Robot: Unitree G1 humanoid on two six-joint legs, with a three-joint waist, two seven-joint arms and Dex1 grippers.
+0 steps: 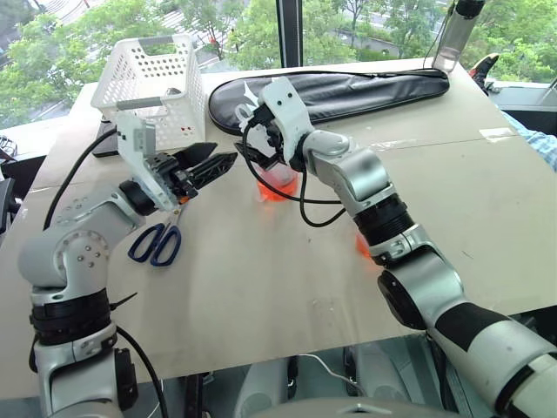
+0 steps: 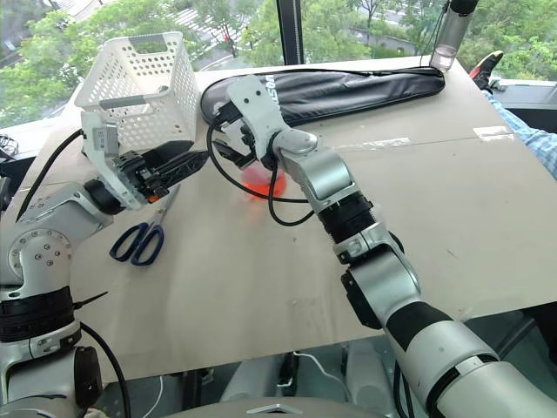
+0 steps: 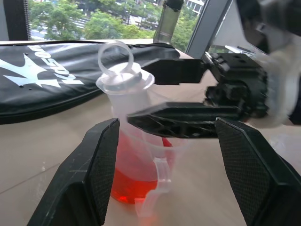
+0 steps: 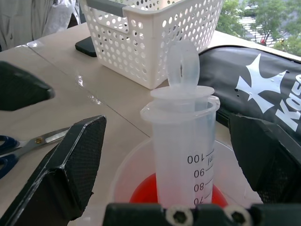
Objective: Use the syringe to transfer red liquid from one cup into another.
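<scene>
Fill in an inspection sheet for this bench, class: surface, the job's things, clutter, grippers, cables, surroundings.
Surface: pale table, no spill seen.
Job's things: syringe stands upright in the spouted beaker, plunger pushed in; red liquid low in the beaker. Smaller cup: partly seen, red showing beside the right forearm.
Clutter: blue-handled scissors, white perforated basket, black zipped bag, a dark flat object behind the basket, a clear bottle at the far edge.
Grippers: right gripper open, fingers either side of the syringe, not touching; left gripper open, beside the beaker, empty.
Cables: black cables loop along both arms.
Surroundings: window with trees; a person's sleeve at the table's right edge.
</scene>
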